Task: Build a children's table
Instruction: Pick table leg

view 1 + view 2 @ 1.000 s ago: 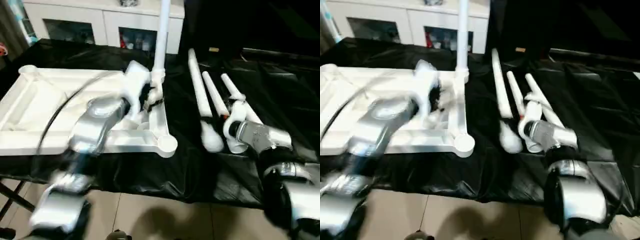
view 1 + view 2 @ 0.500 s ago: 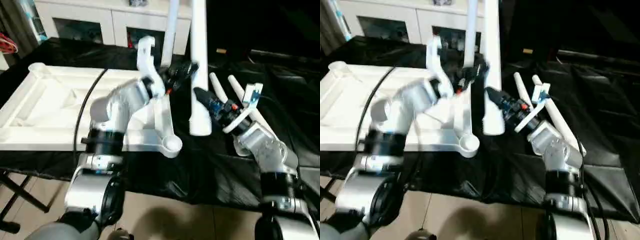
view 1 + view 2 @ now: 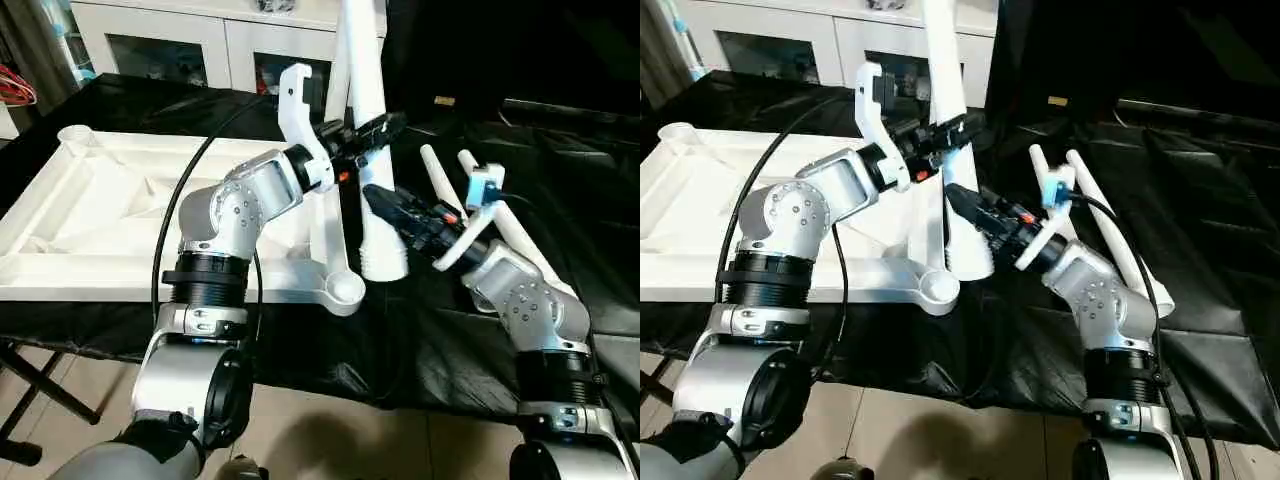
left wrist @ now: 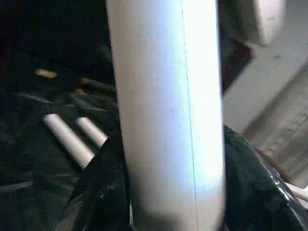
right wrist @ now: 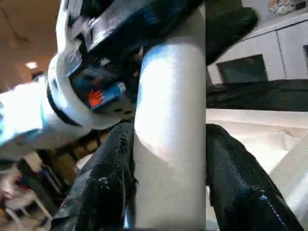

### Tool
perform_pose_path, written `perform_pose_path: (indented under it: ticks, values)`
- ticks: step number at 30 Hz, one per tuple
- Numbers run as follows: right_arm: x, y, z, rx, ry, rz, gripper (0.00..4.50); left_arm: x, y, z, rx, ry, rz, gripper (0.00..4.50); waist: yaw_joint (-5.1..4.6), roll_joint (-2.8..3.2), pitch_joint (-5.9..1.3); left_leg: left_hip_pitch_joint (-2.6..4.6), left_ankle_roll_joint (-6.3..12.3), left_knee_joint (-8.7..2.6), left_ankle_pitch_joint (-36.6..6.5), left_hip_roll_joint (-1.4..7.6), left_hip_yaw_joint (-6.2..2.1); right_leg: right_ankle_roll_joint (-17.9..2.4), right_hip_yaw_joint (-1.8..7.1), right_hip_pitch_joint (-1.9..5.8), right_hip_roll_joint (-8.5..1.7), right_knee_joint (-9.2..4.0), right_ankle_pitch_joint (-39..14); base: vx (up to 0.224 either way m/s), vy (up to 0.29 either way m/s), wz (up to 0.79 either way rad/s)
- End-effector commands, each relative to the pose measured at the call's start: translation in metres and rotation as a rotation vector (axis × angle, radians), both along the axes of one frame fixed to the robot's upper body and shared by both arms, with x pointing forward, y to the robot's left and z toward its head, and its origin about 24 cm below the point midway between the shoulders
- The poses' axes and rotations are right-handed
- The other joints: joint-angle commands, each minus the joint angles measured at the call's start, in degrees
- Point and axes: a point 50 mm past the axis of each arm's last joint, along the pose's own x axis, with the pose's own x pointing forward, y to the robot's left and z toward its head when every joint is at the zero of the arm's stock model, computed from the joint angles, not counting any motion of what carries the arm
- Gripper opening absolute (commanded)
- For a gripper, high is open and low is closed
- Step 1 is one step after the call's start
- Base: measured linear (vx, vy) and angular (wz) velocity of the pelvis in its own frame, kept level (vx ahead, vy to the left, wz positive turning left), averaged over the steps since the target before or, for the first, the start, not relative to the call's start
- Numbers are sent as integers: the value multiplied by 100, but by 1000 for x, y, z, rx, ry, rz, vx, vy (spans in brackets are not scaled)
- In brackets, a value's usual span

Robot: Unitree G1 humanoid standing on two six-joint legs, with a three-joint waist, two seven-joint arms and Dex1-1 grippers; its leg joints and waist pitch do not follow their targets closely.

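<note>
The white tabletop [image 3: 120,215] lies ribbed side up on the black-covered table, its near right corner socket [image 3: 345,290] empty. Both grippers hold one white leg [image 3: 368,80] upright just right of that socket, its wide end [image 3: 383,262] hanging above the black cloth. My left gripper [image 3: 375,135] is shut on the leg higher up and my right gripper [image 3: 378,205] is shut on it lower down. In the wrist views the leg [image 4: 168,120] [image 5: 168,120] stands between black fingers [image 4: 250,183] [image 5: 231,183]. Two more legs [image 3: 440,175] [image 3: 505,225] lie on the cloth to the right.
A white cabinet [image 3: 200,40] with glass-fronted doors stands behind the table. The black cloth [image 3: 330,350] hangs over the near table edge, with tiled floor below. A black cable loops from my left arm over the tabletop.
The right arm lifted a leg off the cloth and stood it upright, then carried it left toward the near right corner socket. My left gripper swung over and shut on the same leg.
</note>
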Motion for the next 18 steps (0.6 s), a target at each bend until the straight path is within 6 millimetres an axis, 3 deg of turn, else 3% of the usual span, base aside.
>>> perform_pose_path:
  ticks: [1, 4, 8, 15, 17, 18]
  values:
    - [1, 10, 12, -68, -72, -45, 186, 4, -3, 9, 33, -8, 80, 211, 0, 41, -433, 71, 172, -372, -746, 341, -204, -681, 343, 355, -595, -505, -1579, 0, 0, 0]
    - [-1, 21, 15, -112, -100, -51, 185, 10, 0, 10, 19, 11, 161, 190, -7, 18, -430, 66, 165, -378, -759, 337, -205, -606, 345, 352, -593, -515, -1646, 0, 0, 0]
    - [-5, 41, 18, -159, -130, -45, 185, 14, 6, 9, 17, 37, 266, 186, -11, 36, -431, 68, 156, -388, -754, 341, -213, -578, 353, 344, -590, -499, -1559, 0, 0, 0]
    - [-7, 50, 24, -161, -140, -5, 185, 10, 5, 14, 14, -35, 188, 185, -11, 23, -442, 70, 254, -396, -566, 349, -208, -671, 362, 354, -598, -462, -1177, 0, 0, 0]
    - [-7, 49, 23, -155, -131, 17, 255, 9, 5, 15, 16, -52, 162, 185, -17, 26, -441, 70, 253, -393, -559, 356, -202, -701, 367, 351, -599, -457, -1128, 0, 0, 0]
    - [-5, 44, 23, -154, -120, 23, 255, 6, 4, 16, 18, -71, 107, 185, -22, 1, -441, 68, 257, -390, -545, 354, -196, -712, 369, 358, -595, -448, -1093, 0, 0, 0]
